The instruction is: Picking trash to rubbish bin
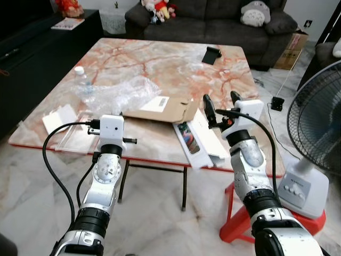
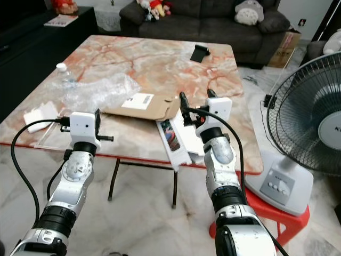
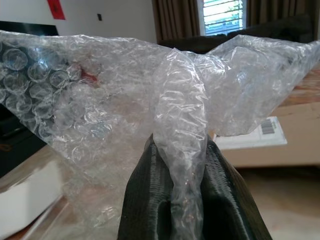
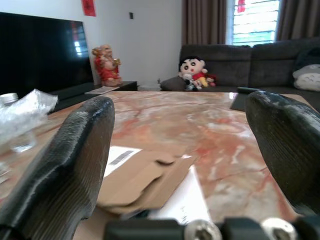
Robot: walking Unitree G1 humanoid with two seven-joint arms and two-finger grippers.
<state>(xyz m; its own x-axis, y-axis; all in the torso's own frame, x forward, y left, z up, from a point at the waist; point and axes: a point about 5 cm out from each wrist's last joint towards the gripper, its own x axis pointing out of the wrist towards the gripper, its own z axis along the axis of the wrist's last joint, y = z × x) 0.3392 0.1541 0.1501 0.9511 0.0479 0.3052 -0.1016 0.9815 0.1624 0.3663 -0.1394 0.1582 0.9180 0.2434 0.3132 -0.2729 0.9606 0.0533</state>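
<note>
Already your left gripper (image 3: 187, 200) was clamped on a fold of the bubble wrap (image 1: 120, 93), which hung above the table; you next needed to carry it to the bin. To the right of the cardboard mailer, your right gripper (image 1: 221, 104) hung wide open, empty.

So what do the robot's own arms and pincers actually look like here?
Both arms are silver metal segments joined by black ringed joints. Each wrist carries a white boxy camera housing, and a thick black cable loops from it back along the arm. The left pincer and right pincer each have two long black fingers with ribbed, textured inner pads. Small screws show at the right one's base.
</note>
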